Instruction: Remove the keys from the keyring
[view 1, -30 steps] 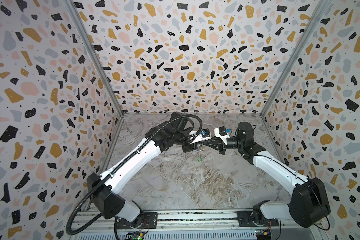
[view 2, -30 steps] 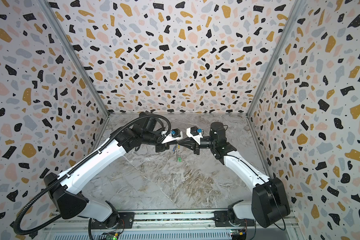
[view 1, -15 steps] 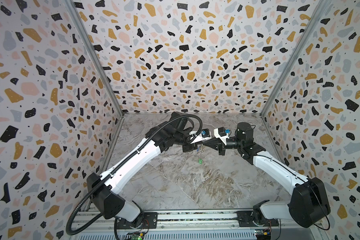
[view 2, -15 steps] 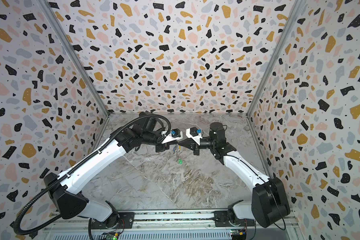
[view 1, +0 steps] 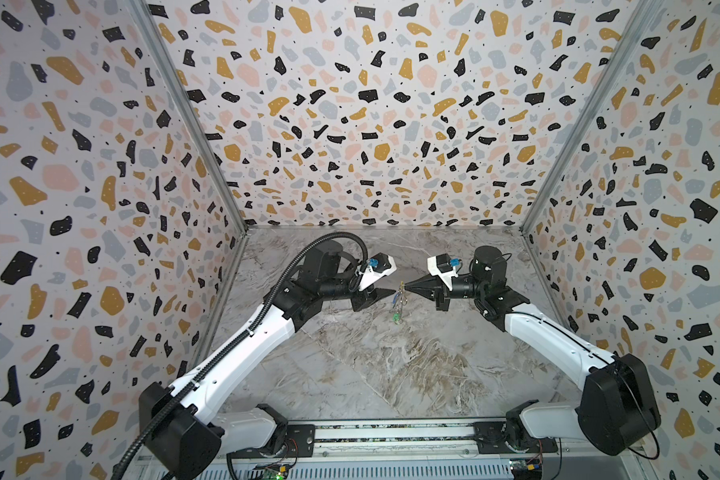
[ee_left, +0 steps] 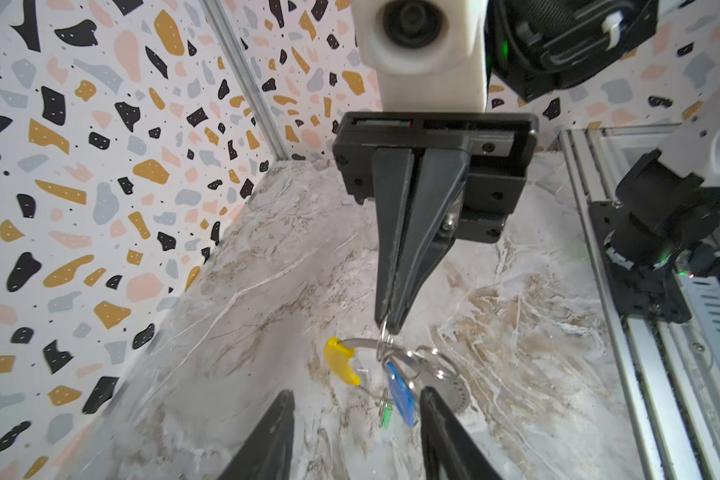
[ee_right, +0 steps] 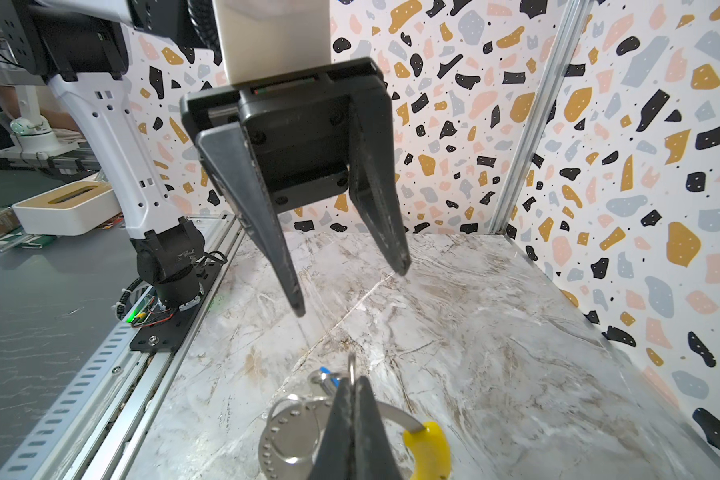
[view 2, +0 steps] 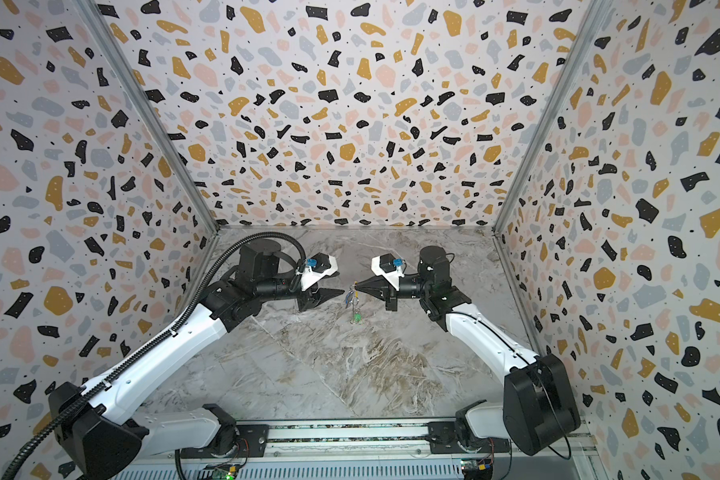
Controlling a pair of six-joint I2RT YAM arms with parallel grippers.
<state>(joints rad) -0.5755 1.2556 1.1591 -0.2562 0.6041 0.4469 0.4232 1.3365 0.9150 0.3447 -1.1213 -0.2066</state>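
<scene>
Held up in the air over the grey marbled table (ee_left: pixel 267 291): big thin silver metal keyring (ee_left: pixel 339 361) with yellow sleeve, plus two tiny silver keys (ee_left: pixel 400 395) with blue and green plastic tags. Clenched on the keyring: right gripper (ee_left: pixel 387 326). Spread open just beside: left gripper (ee_left: pixel 356 395). Likely light, hard, slippery, swingy. Best to pinch a flat tag.
</scene>
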